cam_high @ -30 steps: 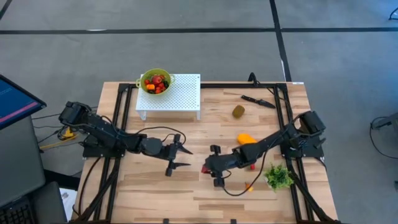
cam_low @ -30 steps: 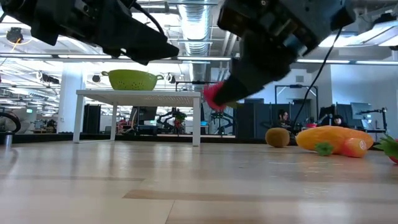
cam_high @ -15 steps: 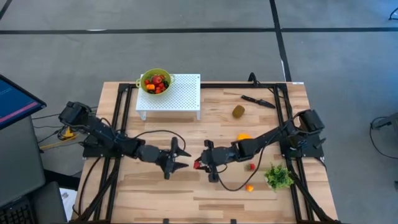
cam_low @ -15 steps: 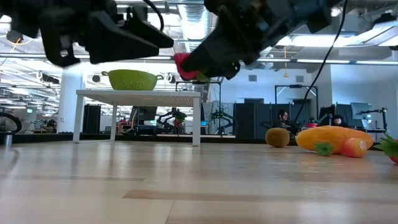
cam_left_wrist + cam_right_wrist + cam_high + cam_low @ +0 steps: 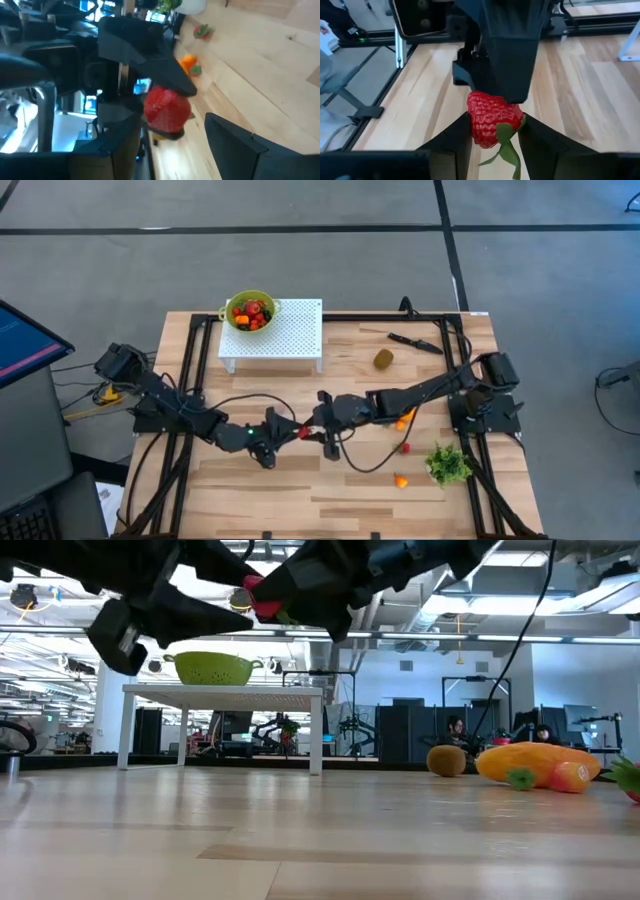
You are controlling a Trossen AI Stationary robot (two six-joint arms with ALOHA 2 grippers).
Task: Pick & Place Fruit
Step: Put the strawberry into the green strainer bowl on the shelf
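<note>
A red strawberry (image 5: pixel 303 433) hangs above the middle of the table with my right gripper (image 5: pixel 314 429) shut on it. My left gripper (image 5: pixel 283 430) faces it from the table's left, open. In the left wrist view, its fingers (image 5: pixel 235 145) stand on either side of the strawberry (image 5: pixel 167 110); I cannot tell whether they touch it. A green colander (image 5: pixel 250 310) holding small fruit sits on a white stand (image 5: pixel 290 335) at the far left. A kiwi (image 5: pixel 384 359), an orange fruit (image 5: pixel 402 418) and two small pieces (image 5: pixel 406 447) lie at the right. My right gripper pinches the strawberry's two sides (image 5: pixel 479 127) between its two fingers, the green leaf end (image 5: pixel 506 137) toward the wrist. The fingers come from the table's right, slanting a little downward. The strawberry is lifted well clear of the table.
A black knife (image 5: pixel 415 341) lies at the far right and a green leafy bunch (image 5: pixel 448 464) at the near right. The bare wood (image 5: pixel 250 490) near the front edge is free. Both arms reach in over the table's middle.
My right gripper has carried the strawberry up and toward the table's left until it meets my left gripper. My left gripper has swung a little toward the near edge and rolled about its own axis, staying open.
</note>
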